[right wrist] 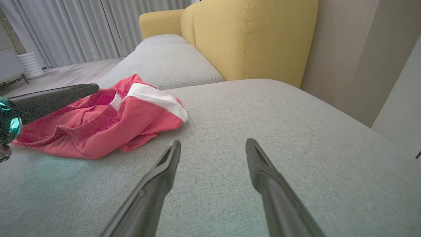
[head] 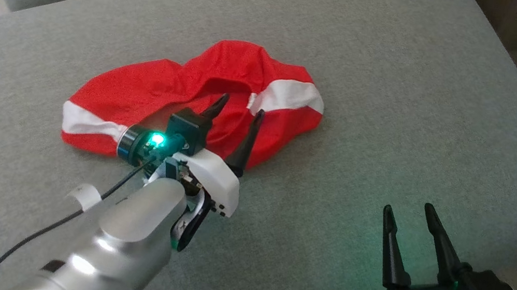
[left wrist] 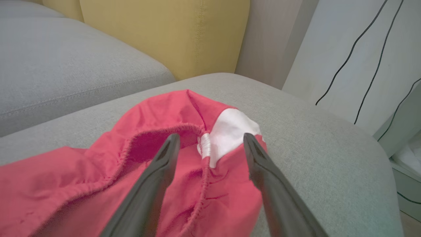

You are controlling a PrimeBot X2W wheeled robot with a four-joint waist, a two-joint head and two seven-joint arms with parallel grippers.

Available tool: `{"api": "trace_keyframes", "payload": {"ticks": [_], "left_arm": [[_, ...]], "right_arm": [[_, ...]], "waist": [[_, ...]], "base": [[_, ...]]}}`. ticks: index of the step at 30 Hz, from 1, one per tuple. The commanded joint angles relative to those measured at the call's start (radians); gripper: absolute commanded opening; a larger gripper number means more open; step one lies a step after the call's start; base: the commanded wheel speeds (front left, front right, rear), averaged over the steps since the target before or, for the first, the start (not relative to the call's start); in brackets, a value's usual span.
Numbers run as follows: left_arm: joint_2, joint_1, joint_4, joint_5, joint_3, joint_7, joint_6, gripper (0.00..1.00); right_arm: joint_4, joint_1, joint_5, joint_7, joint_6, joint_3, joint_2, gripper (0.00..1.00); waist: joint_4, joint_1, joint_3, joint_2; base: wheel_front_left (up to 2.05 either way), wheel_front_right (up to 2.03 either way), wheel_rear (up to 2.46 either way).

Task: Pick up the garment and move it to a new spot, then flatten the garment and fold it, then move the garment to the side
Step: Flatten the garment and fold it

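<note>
Left end effector (head: 242,105) is out over the red garment (head: 152,90) in the head view, fingers spread apart, nothing between them! The garment lies crumpled on the grey sofa cushion (head: 405,85), left of centre, with white at both ends. Right end effector (head: 408,208) sits low at the right near the cushion's front edge, fingers apart too, well clear of the cloth.

Over to the left wrist view: the left end effector (left wrist: 211,136) straddles the gathered waistband (left wrist: 164,129), one finger on the red side, the other by the white band (left wrist: 230,128). Whether the tips touch the fabric, I cannot tell. A yellow backrest (left wrist: 164,33) stands behind.

Now the right wrist view: right end effector (right wrist: 213,142) is spread wide over bare cushion. The garment (right wrist: 131,128) lies up to the left, and one dark finger (right wrist: 56,98) of the left end effector hangs above it.
</note>
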Motion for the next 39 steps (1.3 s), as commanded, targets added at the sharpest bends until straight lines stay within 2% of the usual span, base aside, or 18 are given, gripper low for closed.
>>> {"api": "trace_keyframes", "payload": {"ticks": [1, 10, 18, 19, 20, 21, 22, 31, 39], "left_arm": [[0.003, -0.046, -0.014, -0.01, 0.016, 0.001, -0.002, 1.0], [0.003, -0.116, 0.111, -0.078, -0.023, -0.013, 0.038, 1.0], [0.003, -0.149, 0.205, -0.122, -0.066, -0.025, 0.029, 1.0], [0.003, -0.152, 0.214, -0.123, -0.071, -0.028, 0.028, 0.91], [0.003, -0.157, 0.221, -0.124, -0.075, -0.035, 0.03, 0.5], [0.003, -0.16, 0.226, -0.126, -0.077, -0.041, 0.03, 0.15], [0.003, -0.161, 0.232, -0.13, -0.081, -0.044, 0.026, 0.0], [0.003, -0.219, 0.22, -0.146, -0.117, -0.07, -0.039, 0.0], [0.003, -0.356, 0.092, -0.119, -0.157, -0.076, -0.095, 0.0]], "right_arm": [[-0.03, -0.039, 0.01, -0.004, -0.001, 0.026, -0.006, 1.0], [-0.033, -0.045, 0.017, -0.004, -0.001, 0.042, -0.006, 1.0], [-0.028, -0.046, 0.028, -0.004, -0.001, 0.067, -0.006, 1.0], [-0.027, -0.046, 0.029, -0.004, -0.001, 0.069, -0.006, 1.0], [-0.026, -0.047, 0.029, -0.004, -0.001, 0.071, -0.006, 1.0], [-0.026, -0.046, 0.029, -0.004, -0.001, 0.074, -0.006, 1.0], [-0.025, -0.045, 0.03, -0.004, -0.001, 0.077, -0.006, 1.0], [-0.017, -0.037, 0.03, -0.004, -0.001, 0.073, -0.006, 1.0], [-0.004, -0.018, 0.027, -0.004, -0.001, 0.058, -0.006, 1.0]], "waist": [[-0.014, -0.0001, 0.008, 0.0], [-0.07, -0.0001, 0.023, 0.0], [-0.106, -0.0001, 0.025, 0.0], [-0.11, -0.0001, 0.024, 0.0], [-0.114, -0.0001, 0.023, 0.0], [-0.119, -0.0001, 0.021, 0.0], [-0.123, -0.0001, 0.02, 0.0], [-0.125, -0.0001, -0.003, 0.0], [-0.024, -0.0001, -0.076, 0.0]], "base": [[0.0, 0.0, 0.0], [0.0, 0.0, 0.0], [0.0, 0.0, 0.0], [0.0, 0.0, 0.0], [0.0, 0.0, 0.0], [0.0, 0.0, 0.0], [0.0, 0.0, 0.0], [0.0, 0.0, 0.0], [0.0, 0.0, 0.0]]}}
